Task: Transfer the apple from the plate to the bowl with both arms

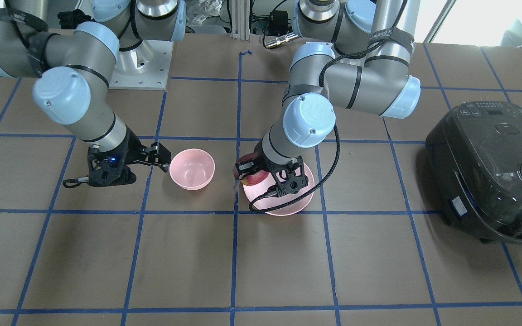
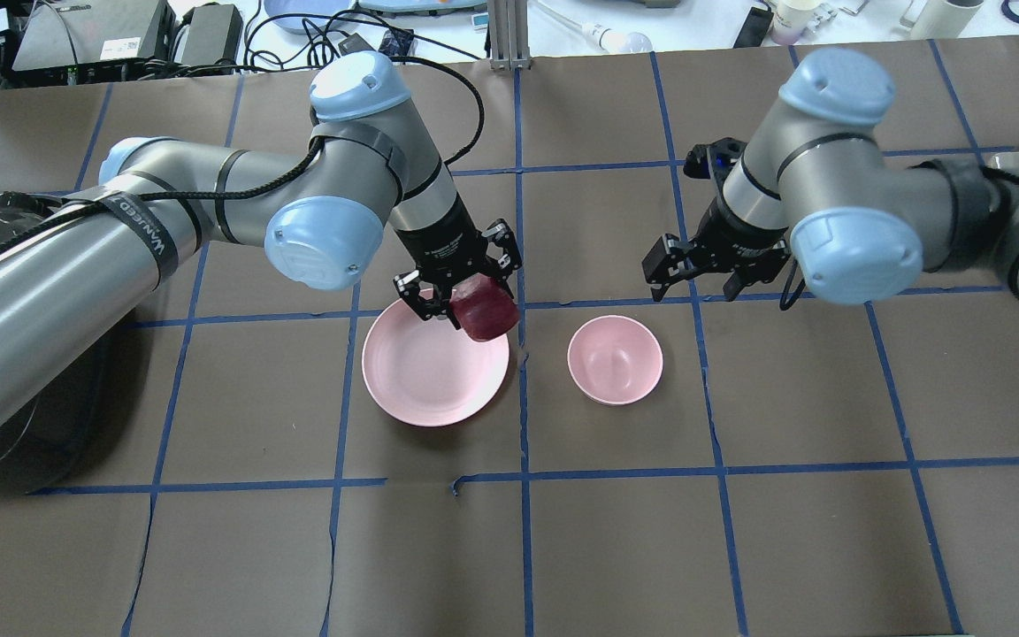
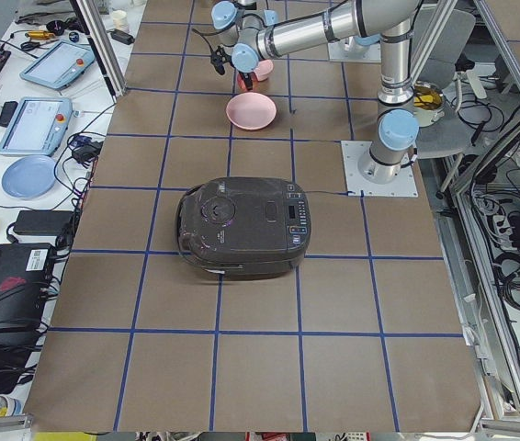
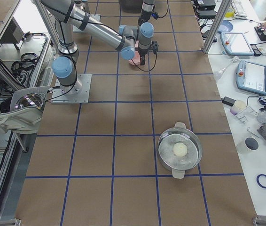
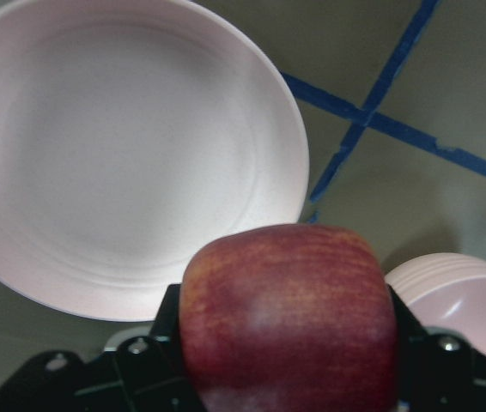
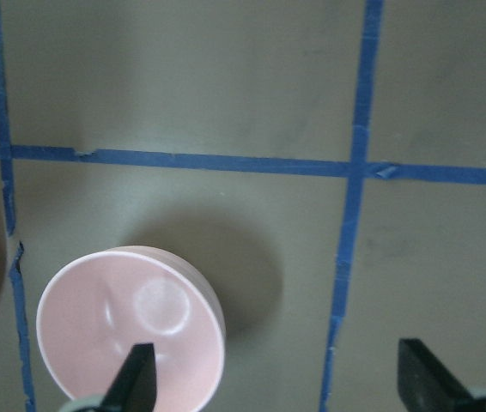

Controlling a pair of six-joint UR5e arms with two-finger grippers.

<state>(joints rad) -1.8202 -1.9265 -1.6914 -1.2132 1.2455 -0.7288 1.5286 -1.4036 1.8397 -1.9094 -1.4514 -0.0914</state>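
My left gripper (image 2: 465, 296) is shut on the dark red apple (image 2: 485, 313) and holds it in the air over the bowl-side rim of the pale pink plate (image 2: 425, 372). The apple fills the left wrist view (image 5: 290, 318), above the empty plate (image 5: 123, 154), with the bowl's rim (image 5: 462, 292) at the lower right. In the front view the apple (image 1: 253, 177) hangs at the plate's edge (image 1: 283, 209). The small pink bowl (image 2: 615, 359) stands empty beside the plate. My right gripper (image 2: 695, 274) is open and empty, hovering just beyond the bowl (image 6: 127, 330).
A black rice cooker (image 1: 492, 167) sits on my left end of the table. A steel pot (image 4: 180, 150) with a white ball in it stands on my right end. Blue tape lines cross the brown table cover (image 2: 739, 531).
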